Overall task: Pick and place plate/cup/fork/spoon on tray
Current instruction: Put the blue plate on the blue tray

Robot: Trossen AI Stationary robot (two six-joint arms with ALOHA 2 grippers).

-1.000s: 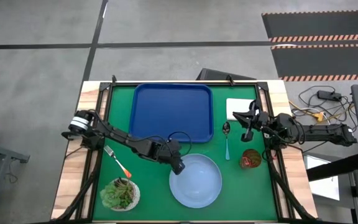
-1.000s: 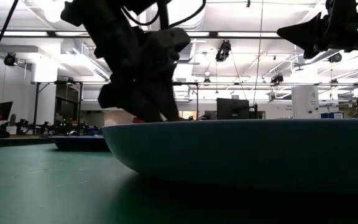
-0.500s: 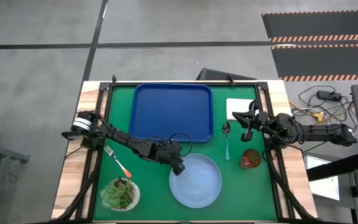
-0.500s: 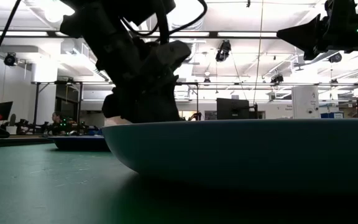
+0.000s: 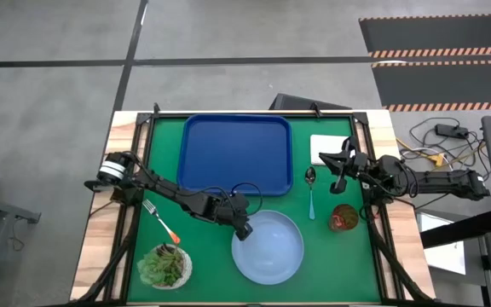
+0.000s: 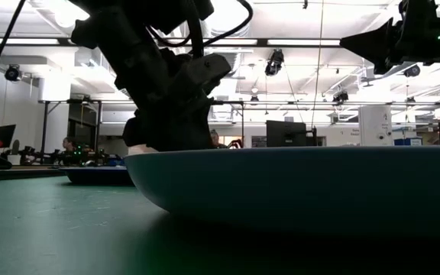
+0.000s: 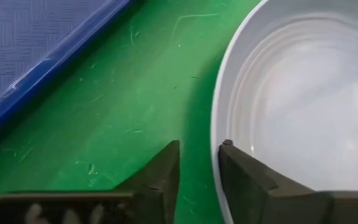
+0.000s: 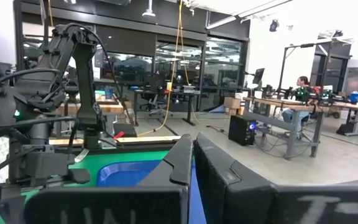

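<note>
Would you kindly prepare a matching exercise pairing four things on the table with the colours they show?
Things:
1. tray
2. cup
3. fork handle
4. plate

Colours:
A. orange
B. pale blue
C. dark blue
D. dark red

Pairs: 1-C, 2-D, 3-A, 4-B

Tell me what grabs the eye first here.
The left gripper straddling the far-left rim of the pale-blue plate, fingers either side, slightly apart. Behind it the big dark-blue tray lies bare. The right gripper waits, fingers together, above the table's right side near the spoon.
</note>
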